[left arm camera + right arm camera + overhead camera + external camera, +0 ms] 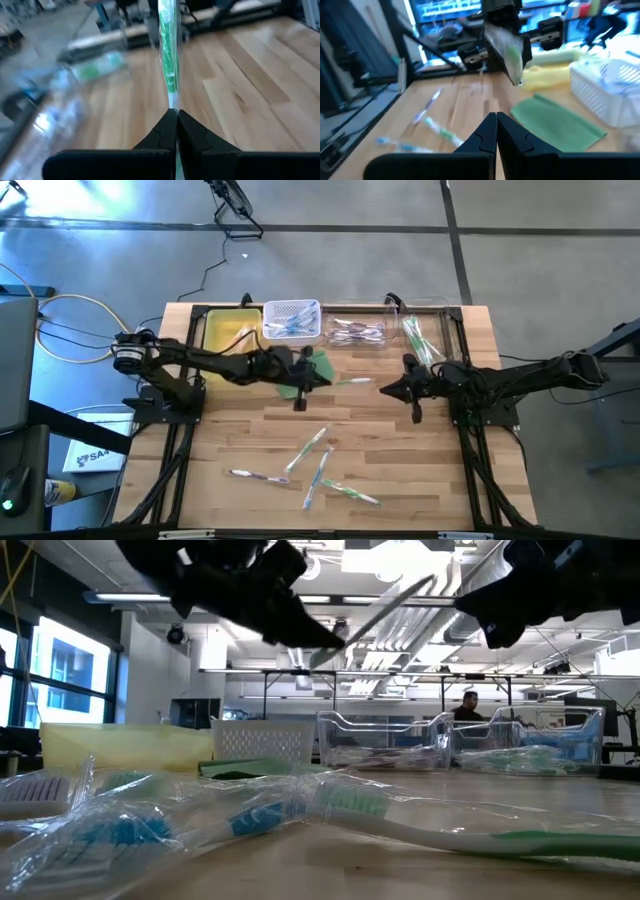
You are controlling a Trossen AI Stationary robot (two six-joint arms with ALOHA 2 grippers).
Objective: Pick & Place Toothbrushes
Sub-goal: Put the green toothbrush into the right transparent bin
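My left gripper (pixel 320 378) is over the table's middle, above the green pad (pixel 312 368), and is shut on a green toothbrush in a clear wrapper (pixel 355 381). The brush sticks out toward the right arm and also shows in the low view (pixel 385 605). My right gripper (pixel 384 390) is shut and empty, facing that brush from the right, a short way off. Several wrapped toothbrushes (pixel 310 450) lie flat on the near half of the table. More lie in the white basket (pixel 292 320) and the clear trays (pixel 356 331). My left gripper pinches one end of the wrapped green toothbrush (pixel 172 102) between its two fingers (pixel 160 131). The fingers come level from the table's left and lie along the brush. It is lifted clear of the table, and its free end (pixel 512 57) points at the right arm.
A row of containers stands along the far edge: a yellow bin (pixel 226 330), the white basket, and two clear trays, the right-hand one (pixel 425 338) holding green brushes. The green pad lies flat (pixel 555 122) below the left gripper. A person (pixel 468 705) is far behind the table.
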